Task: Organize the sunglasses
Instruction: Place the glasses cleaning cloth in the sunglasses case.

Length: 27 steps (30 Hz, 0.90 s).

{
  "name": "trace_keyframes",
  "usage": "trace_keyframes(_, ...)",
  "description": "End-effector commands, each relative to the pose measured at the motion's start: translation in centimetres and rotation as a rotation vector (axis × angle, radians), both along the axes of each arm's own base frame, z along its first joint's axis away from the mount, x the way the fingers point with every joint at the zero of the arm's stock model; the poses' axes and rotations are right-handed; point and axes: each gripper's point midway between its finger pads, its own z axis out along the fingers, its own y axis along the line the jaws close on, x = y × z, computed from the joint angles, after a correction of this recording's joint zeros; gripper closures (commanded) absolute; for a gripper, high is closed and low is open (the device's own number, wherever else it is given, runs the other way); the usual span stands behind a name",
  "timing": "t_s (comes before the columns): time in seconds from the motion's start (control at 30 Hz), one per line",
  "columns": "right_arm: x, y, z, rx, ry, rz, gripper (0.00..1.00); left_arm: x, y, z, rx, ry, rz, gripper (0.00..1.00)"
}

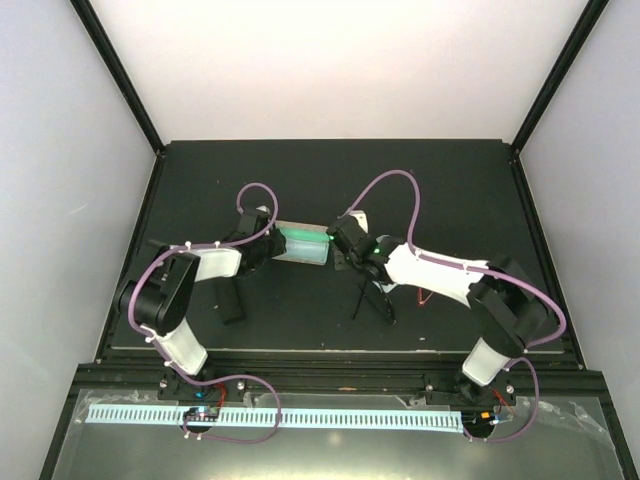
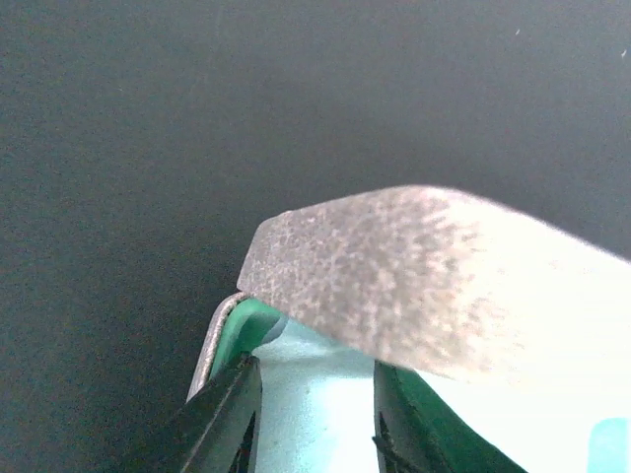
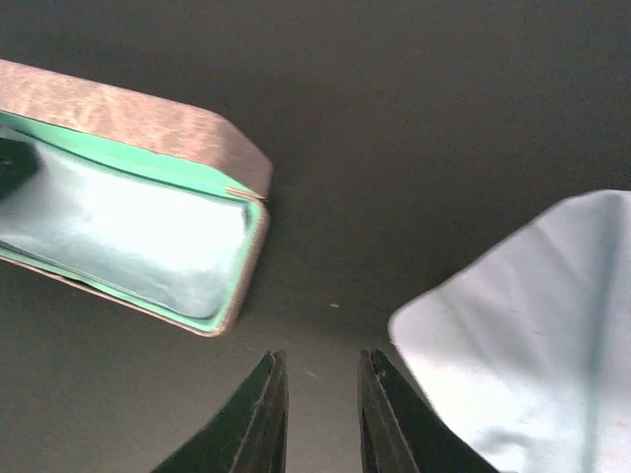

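Sunglasses: black pair [image 1: 375, 300] and red pair [image 1: 428, 296] both sit on the table [image 1: 450, 190], to the near-right of the beige case [image 1: 300, 245], not inside it. The case is open, lid up, with only mint lining showing inside, so I read this as prep done and loading not started. Left gripper [image 2: 315, 370] is at the case's left end under the lid, jaws apart over the lining, nothing clamped that I can see. Left arm is bent at the elbow, forearm reaching right to the case. Right gripper [image 3: 320, 357] hovers just off the case's right end, jaws narrowly parted and empty, blue cloth [image 3: 532, 335] right beside one finger. Right arm stretches left across the table, above both pairs. Next move, my guess: pull the right arm back toward the black pair, open wider, grip at the frame, then carry it into the case.
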Motion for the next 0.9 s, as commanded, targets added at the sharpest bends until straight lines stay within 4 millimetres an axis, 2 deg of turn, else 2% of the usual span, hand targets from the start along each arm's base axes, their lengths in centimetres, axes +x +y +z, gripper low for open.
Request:
trace_keyframes(0.0, 0.5, -3.9, 2.1, -0.042, -0.077, -0.109, 0.75, -0.1, -0.3, 3.5, -0.037, -0.049, -0.001, 0.66)
trace_keyframes(0.1, 0.3, -6.5, 1.9, -0.062, -0.061, -0.140, 0.71, -1.4, -0.4, 5.7, -0.073, -0.064, -0.014, 0.58)
trace_keyframes(0.13, 0.1, -7.2, 1.7, -0.068, -0.051, -0.143, 0.66, -1.9, -0.4, 6.4, -0.087, -0.072, -0.023, 0.55)
trace_keyframes(0.23, -1.3, -8.5, 1.1, -0.098, -0.012, -0.113, 0.58, -3.9, -0.8, 8.2, -0.134, -0.092, -0.069, 0.46)
trace_keyframes(0.37, -4.3, -9.8, -0.5, -0.142, 0.096, -0.060, 0.55, -7.2, -2.2, 10.1, -0.226, -0.112, -0.175, 0.39)
trace_keyframes(0.53, -8.0, -11.7, -2.8, -0.188, 0.219, -0.011, 0.53, -11.0, -4.0, 10.6, -0.308, -0.107, -0.312, 0.35)
trace_keyframes(0.73, -10.7, -11.7, -5.1, -0.195, 0.316, 0.073, 0.51, -13.1, -4.8, 10.5, -0.337, -0.106, -0.370, 0.35)
trace_keyframes(0.87, -10.9, -10.9, -6.4, -0.215, 0.347, 0.109, 0.52, -13.3, -5.0, 10.8, -0.350, -0.113, -0.370, 0.35)
